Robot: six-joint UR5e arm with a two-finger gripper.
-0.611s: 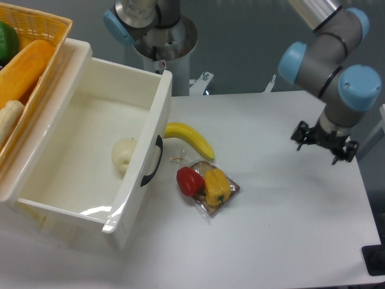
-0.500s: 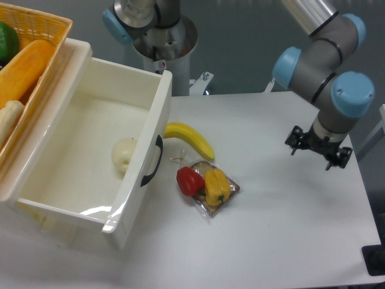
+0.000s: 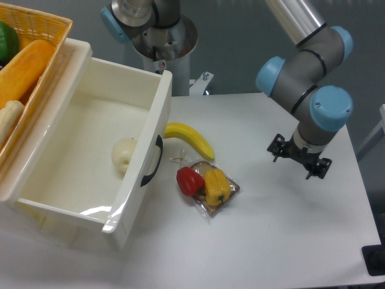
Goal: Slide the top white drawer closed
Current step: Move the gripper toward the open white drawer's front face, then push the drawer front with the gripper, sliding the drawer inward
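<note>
A white tabletop carries a banana and, just beside it, a red and a yellow pepper on a clear packet of something brown.

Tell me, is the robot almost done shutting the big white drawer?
Not yet. The top white drawer is pulled wide open, with a pale round thing inside. The hand hangs over the table's right side, far from the black handle, holding nothing. Reaching the drawer and pushing it shut are both left.
</note>
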